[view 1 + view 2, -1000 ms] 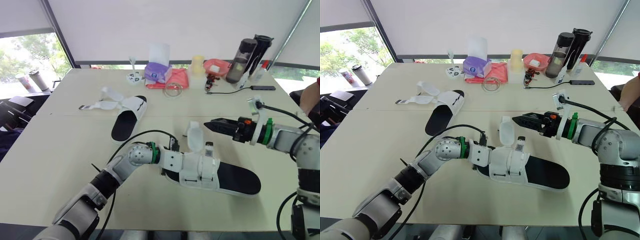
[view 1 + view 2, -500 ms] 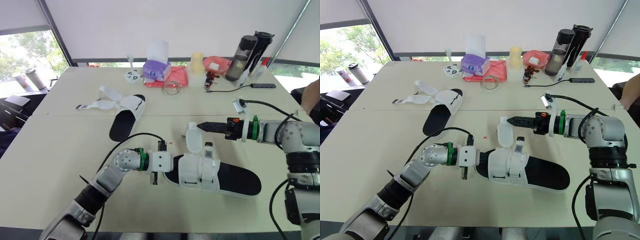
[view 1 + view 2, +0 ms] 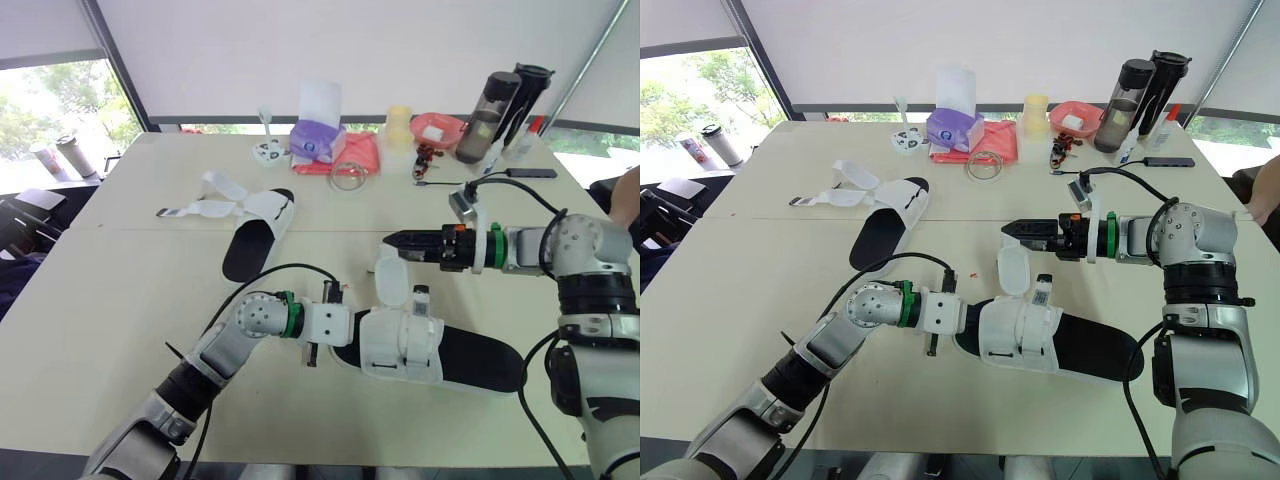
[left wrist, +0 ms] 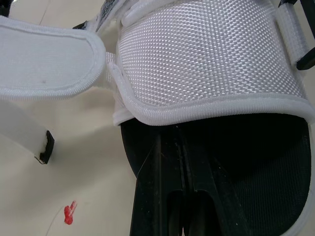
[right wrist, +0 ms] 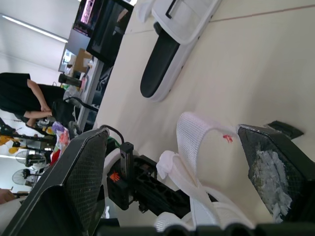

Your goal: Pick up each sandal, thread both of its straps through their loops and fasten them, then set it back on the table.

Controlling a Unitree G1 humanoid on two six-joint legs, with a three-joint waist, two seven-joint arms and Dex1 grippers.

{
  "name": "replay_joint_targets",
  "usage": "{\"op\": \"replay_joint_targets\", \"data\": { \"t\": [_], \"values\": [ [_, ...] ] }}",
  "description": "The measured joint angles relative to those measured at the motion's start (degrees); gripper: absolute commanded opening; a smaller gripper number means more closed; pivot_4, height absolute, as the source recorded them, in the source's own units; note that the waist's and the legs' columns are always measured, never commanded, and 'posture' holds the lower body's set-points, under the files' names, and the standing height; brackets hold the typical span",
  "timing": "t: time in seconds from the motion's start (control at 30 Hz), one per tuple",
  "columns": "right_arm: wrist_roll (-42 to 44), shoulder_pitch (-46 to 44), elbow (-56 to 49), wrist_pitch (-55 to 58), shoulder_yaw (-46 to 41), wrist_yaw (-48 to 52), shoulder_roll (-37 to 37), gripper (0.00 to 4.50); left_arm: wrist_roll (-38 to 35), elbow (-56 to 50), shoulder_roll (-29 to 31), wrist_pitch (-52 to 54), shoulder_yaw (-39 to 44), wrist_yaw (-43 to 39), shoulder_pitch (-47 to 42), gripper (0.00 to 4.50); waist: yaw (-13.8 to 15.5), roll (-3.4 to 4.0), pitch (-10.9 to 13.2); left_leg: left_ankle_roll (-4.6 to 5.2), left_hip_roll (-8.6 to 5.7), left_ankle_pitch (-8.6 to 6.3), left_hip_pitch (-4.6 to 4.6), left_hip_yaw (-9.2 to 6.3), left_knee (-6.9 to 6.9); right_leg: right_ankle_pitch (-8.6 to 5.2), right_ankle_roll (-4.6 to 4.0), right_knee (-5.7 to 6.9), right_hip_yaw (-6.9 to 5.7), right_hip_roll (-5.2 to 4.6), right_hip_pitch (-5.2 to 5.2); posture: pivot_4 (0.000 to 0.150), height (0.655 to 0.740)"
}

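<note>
Left wrist view: the left gripper (image 4: 181, 147) is being pressed, seemingly closed, against the black footbed of the near sandal (image 3: 430, 345). The sandal's upper is white woven mesh, and it is lying by the table's (image 3: 120, 300) near edge. Its strap label (image 3: 420, 296) is too small to be read. The right gripper (image 3: 1010, 229) is being held wide open and empty near the loose strap (image 3: 390, 278).
</note>
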Motion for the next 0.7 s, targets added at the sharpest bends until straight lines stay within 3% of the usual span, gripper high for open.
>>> {"op": "replay_joint_targets", "data": {
  "t": [0.43, 0.7],
  "values": [
    [-0.4, 0.0, -0.5, 1.5, 3.8, 4.2, -1.7, 4.46, 1.2, 1.1, -1.2, -1.6, 0.0, 1.1, 0.0, 0.00, -0.1, 0.00, 0.0, 0.00, -0.01, 0.00, 0.01, 0.02, 0.04, 0.03, 0.03, 0.01, 0.00, 0.00, 0.01, 0.150, 0.7400],
    [-3.0, -3.2, 7.9, -2.3, 2.9, 2.2, 5.0, 4.46, 2.4, 1.6, -2.0, -2.6, -0.2, 2.9, 0.2, 0.00, -0.1, 0.00, 0.0, -0.01, 0.00, 0.01, 0.01, 0.03, 0.06, 0.12, 0.01, 0.04, 0.02, 0.04, 0.00, 0.150, 0.7400]
  ]
}}
